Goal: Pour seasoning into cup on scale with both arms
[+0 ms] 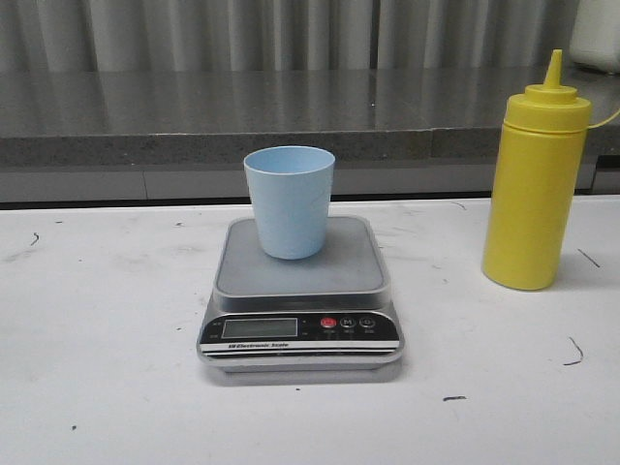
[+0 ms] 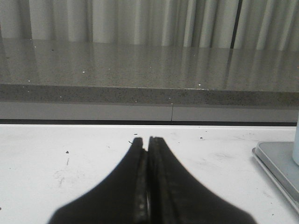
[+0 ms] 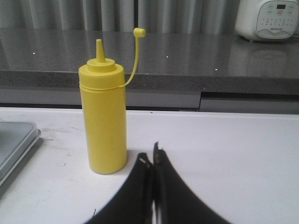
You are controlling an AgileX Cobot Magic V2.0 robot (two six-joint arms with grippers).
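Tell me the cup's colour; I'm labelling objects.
Plain light blue cup, clearest in the front view.

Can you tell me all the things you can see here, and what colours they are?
cup: one, light blue, upright on the scale's platform
scale: one, grey platform with black front panel, middle of the white table
squeeze bottle: one, yellow, upright on the table, right of the scale, nozzle uncapped
appliance: one, white, on the grey counter behind
left gripper: one, black, shut, empty
right gripper: one, black, shut, empty, near the bottle
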